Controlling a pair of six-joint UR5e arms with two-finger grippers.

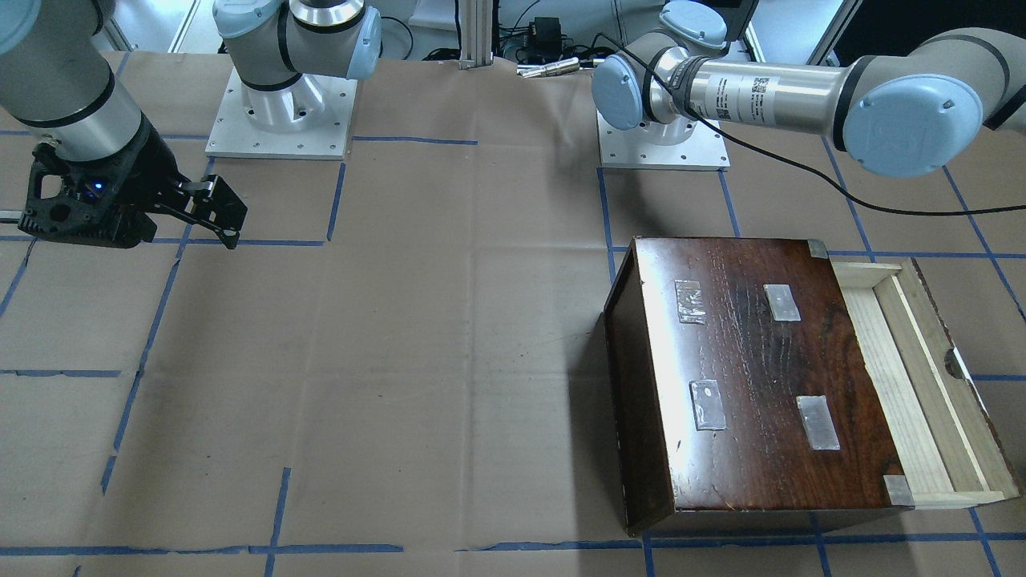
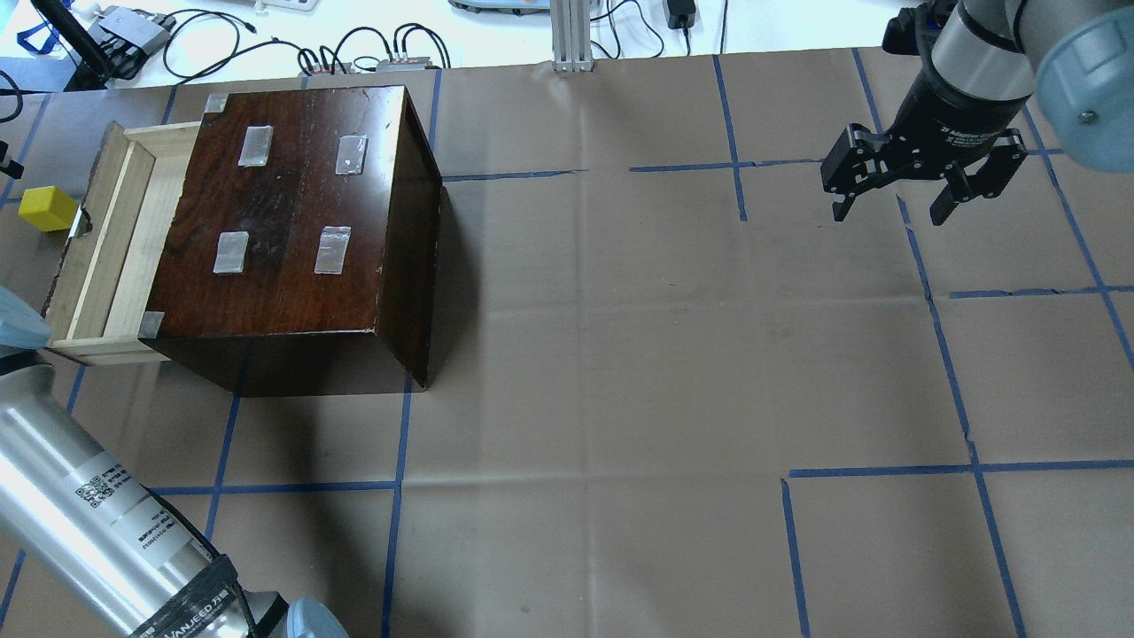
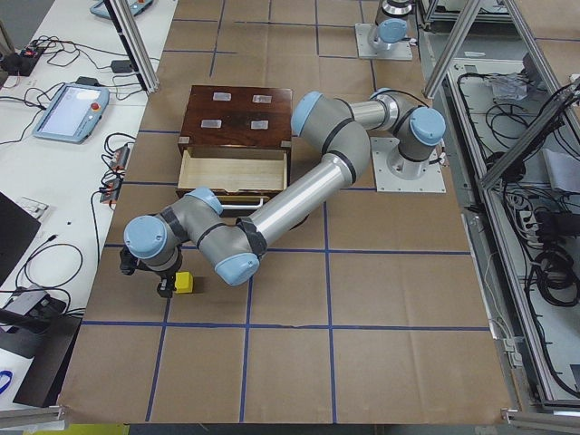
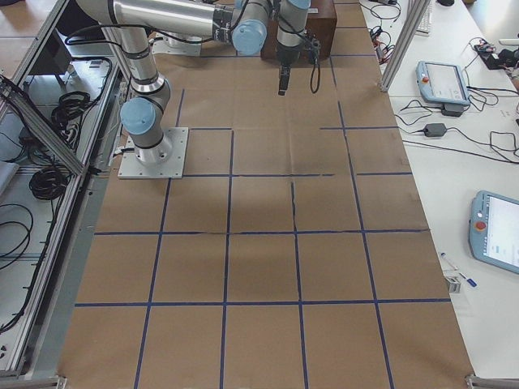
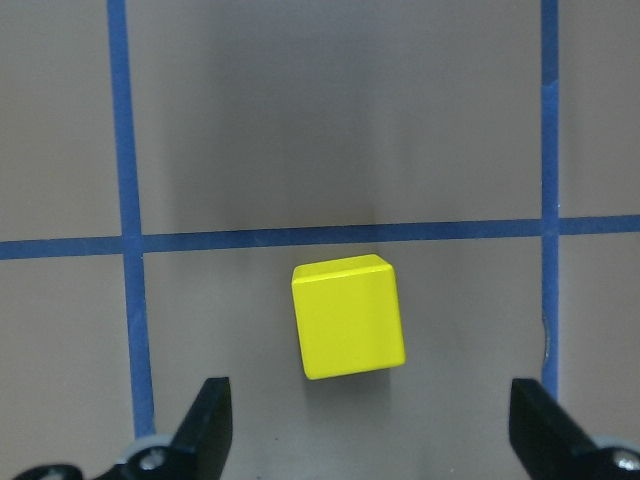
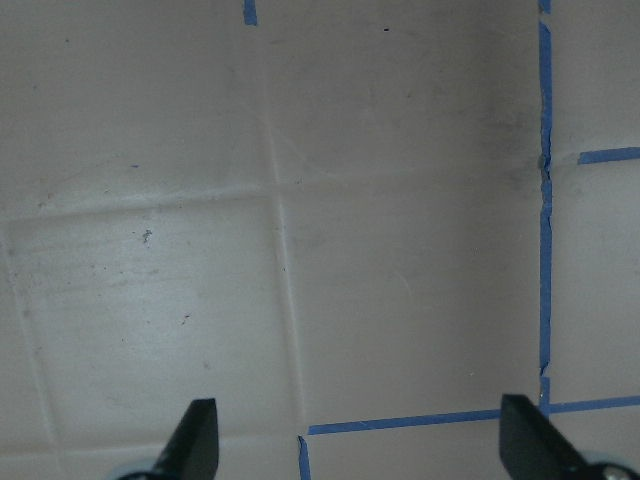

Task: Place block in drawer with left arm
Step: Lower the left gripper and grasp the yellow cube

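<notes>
The yellow block point(image 5: 348, 316) lies on the brown paper just in front of the pulled-out drawer point(image 2: 115, 239); it also shows in the overhead view point(image 2: 49, 208) and the left side view point(image 3: 184, 283). My left gripper point(image 5: 370, 435) is open, and hangs over the block, which sits between and ahead of its fingertips point(image 5: 210, 420), apart from them. In the left side view the gripper point(image 3: 163, 279) is right beside the block. The drawer point(image 1: 906, 377) holds nothing that I can see. My right gripper point(image 2: 889, 213) is open and empty, far from the box, over bare paper point(image 6: 360, 445).
The dark glossy box casing point(image 2: 292, 204) with tape patches stands behind the drawer. Blue tape lines cross the paper. The left arm's long link point(image 3: 299, 195) reaches past the drawer's side. Cables and devices lie along the table's far edge point(image 2: 354, 53).
</notes>
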